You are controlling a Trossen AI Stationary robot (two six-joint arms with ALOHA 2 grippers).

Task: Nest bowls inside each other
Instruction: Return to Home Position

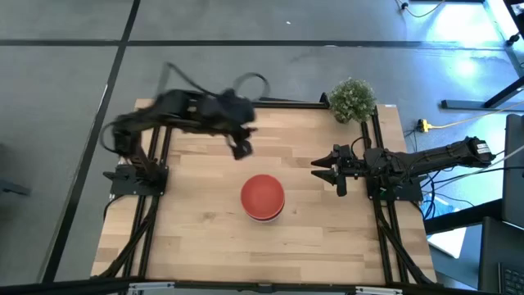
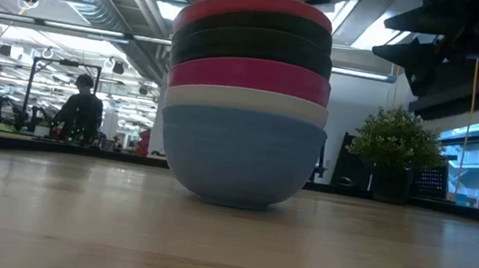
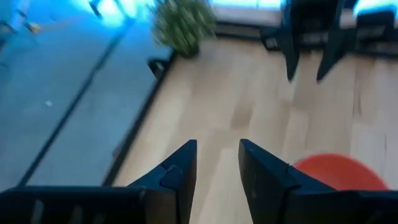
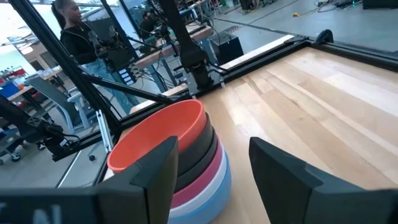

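Observation:
The bowls stand nested in one stack point(image 1: 263, 197) near the table's middle. In the low view the stack point(image 2: 247, 98) shows blue at the bottom resting on the wood, then white, magenta-pink, two black, red on top. The right wrist view shows the stack point(image 4: 171, 158) from the side. My left gripper point(image 1: 241, 148) hangs open above the table, toward the far edge from the stack; its own view shows the gripper point(image 3: 217, 158) with the red bowl point(image 3: 336, 171) beside it. My right gripper point(image 1: 326, 170) is open, right of the stack, holding nothing point(image 4: 211, 155).
A small green potted plant point(image 1: 353, 99) stands at the table's far right corner, also in the low view point(image 2: 395, 149). Black frame rails point(image 1: 378, 156) run along the table's sides. Bare wood lies around the stack. A person point(image 2: 80, 110) shows in the room behind.

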